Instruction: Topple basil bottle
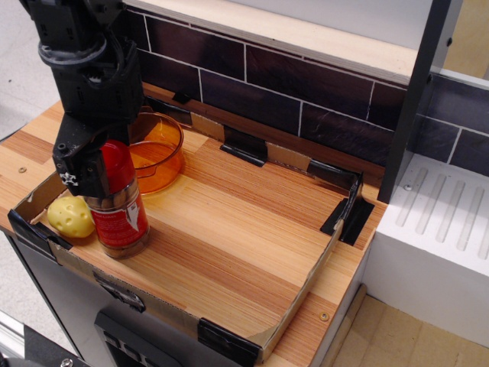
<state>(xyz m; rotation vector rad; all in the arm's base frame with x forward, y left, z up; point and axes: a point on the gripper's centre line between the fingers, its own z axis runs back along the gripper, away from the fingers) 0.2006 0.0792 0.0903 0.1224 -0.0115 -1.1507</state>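
Observation:
The basil bottle (121,218) is a clear jar with a red cap, a red label and brownish contents. It stands on its base near the front left corner of the wooden tray floor (244,229). My black gripper (80,177) hangs at cap height, on the left side of the cap. Its fingers (76,172) overlap the cap's left edge. The right half of the cap shows. The fingertips are too dark and merged to tell whether they are open or shut, or whether they grip the cap.
A translucent orange bowl (157,153) sits just behind the bottle. A small yellow lump (70,216) lies to its left in the tray corner. A low cardboard rim (306,294) bounds the tray. A dark tile wall (306,99) stands behind, and a white block (435,229) at the right.

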